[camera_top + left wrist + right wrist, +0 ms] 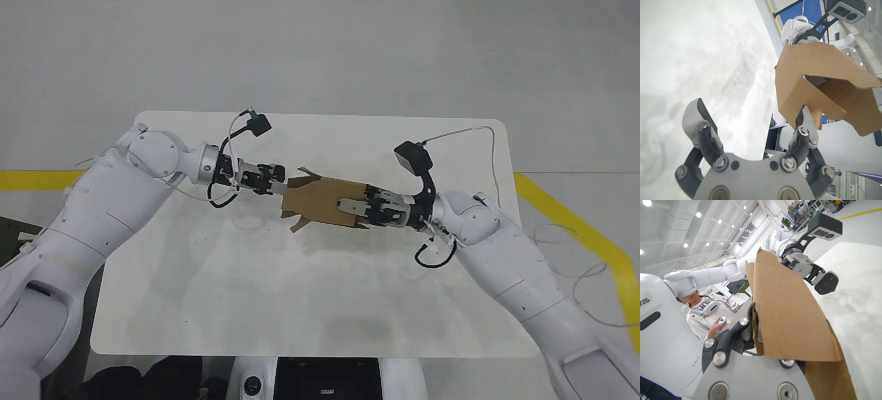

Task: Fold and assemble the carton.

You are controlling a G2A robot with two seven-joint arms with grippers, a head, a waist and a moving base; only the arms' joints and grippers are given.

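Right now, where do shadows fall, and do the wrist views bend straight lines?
Top view: faint soft shadows under the carton on the table. Left wrist view: grey shadows mottle the table, its edge bows. Right wrist view: ceiling lamps glare.

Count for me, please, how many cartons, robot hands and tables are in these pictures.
Cartons: 1, the brown carton.
Hands: 2, the left hand and the right hand.
Tables: 1, the white table.
Total: 4.
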